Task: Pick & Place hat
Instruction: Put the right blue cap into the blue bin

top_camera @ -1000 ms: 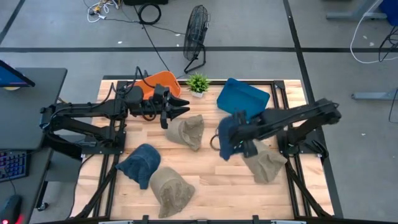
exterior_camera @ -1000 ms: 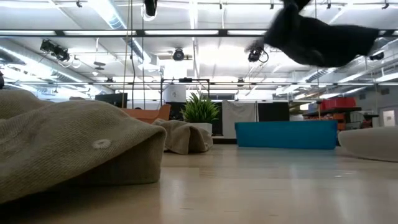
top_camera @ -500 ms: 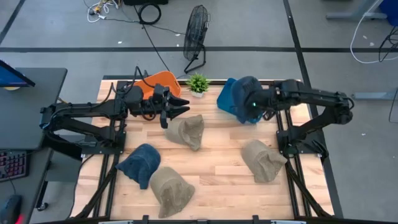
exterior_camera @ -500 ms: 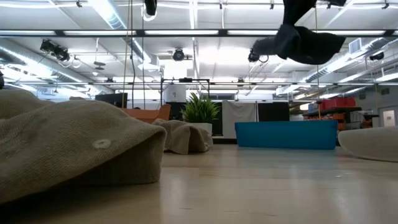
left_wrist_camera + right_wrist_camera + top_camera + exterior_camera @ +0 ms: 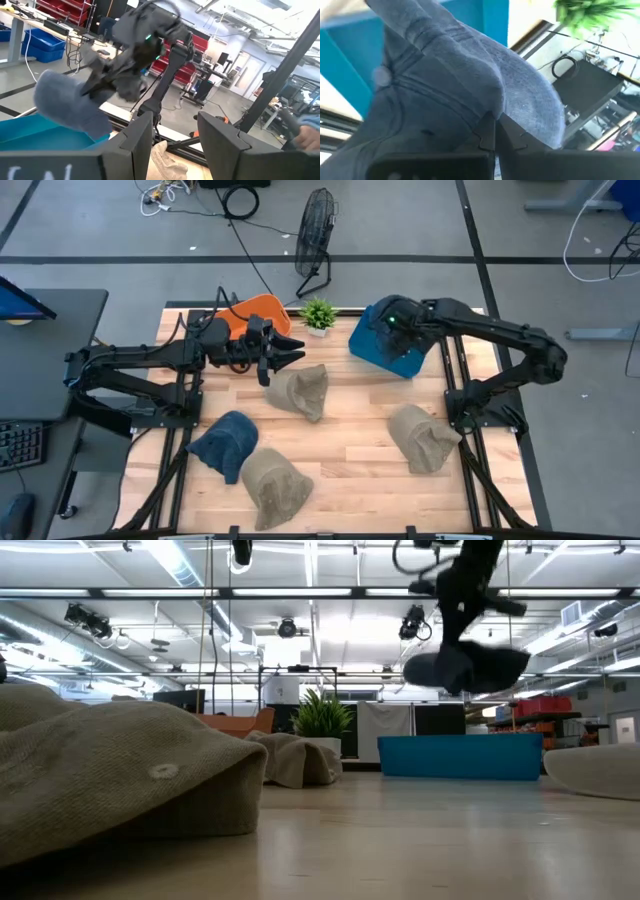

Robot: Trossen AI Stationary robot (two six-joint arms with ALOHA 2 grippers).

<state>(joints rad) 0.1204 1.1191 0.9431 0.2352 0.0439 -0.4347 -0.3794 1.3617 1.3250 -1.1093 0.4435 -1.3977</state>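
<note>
Light wooden slatted tabletop [image 5: 340, 470], seen from above, with a rectangular blue plastic bin [image 5: 412, 332] at its far right corner, an orange bin [image 5: 262, 308] at the far left, and a small green potted plant [image 5: 318, 313] between them. Four soft fabric hats lie loose on the boards: a tan hat [image 5: 300, 390] near the centre, a tan hat [image 5: 422, 438] at right, a tan hat [image 5: 275, 485] at the near edge, and a dark blue hat [image 5: 225, 444] just beside it. The right tool [image 5: 385, 332] hangs over the blue bin, its fingers pinched on the crown of a dark blue denim hat [image 5: 465, 668]; the level view shows this hat in the air above the bin, not yet inside. The left tool [image 5: 290, 350] waits over the far left of the tabletop, fingers spread and empty. The step in hand is judged to be placement: the next move calls for lowering the hat into the bin and parting the fingers.
</note>
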